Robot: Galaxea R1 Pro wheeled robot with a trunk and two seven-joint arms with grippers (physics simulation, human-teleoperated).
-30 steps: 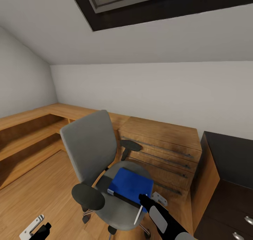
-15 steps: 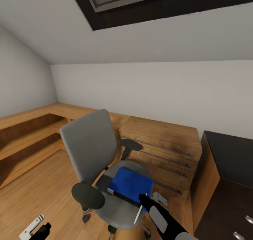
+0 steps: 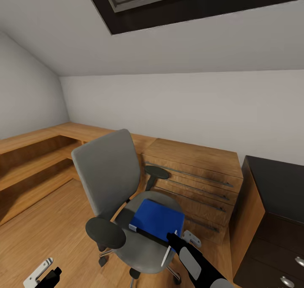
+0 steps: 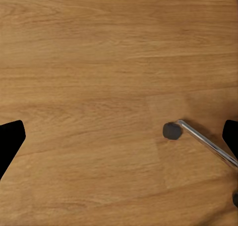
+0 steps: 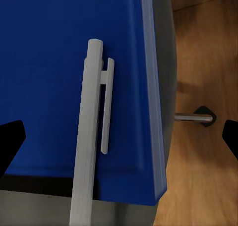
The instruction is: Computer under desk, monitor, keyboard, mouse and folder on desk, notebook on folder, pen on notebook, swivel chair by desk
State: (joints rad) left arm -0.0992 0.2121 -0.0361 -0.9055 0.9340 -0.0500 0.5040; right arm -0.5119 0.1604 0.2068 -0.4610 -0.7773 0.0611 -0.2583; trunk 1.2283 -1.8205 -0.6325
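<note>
Below my right gripper [image 5: 119, 137] lies the folder [image 5: 49, 87], flat and bright blue, on the grey seat of the swivel chair [image 3: 107, 174]. Both fingertips of this claw show as dark wedges set far apart at the two sides of the right wrist view, one over the folder's dark edge, the other out over the wooden floor [image 4: 99, 62], so the jaws stand wide with nothing clamped. Between them runs the pen [image 5: 88, 137], a thin white stick with its clip turned toward the folder's long edge; it lies along the folder and its near end passes over the dark edge toward my wrist. Whether it touches the fingers I cannot tell. Beyond the outer fingertip, past the rim of the seat, a chrome spoke of the chair base ends in a dark caster on the floor.

From the head view my right arm reaches in over the front of the seat, the pen slanting down beside it, and the chair faces me with its grey back toward the light wooden low shelving [image 3: 38, 161] along the wall. A dark cabinet [image 3: 274, 220] stands well off to my right.

My left gripper [image 4: 119, 137] hangs low over bare floor, fingertips wide apart and holding nothing; near its one fingertip lies another chrome spoke with a caster.
</note>
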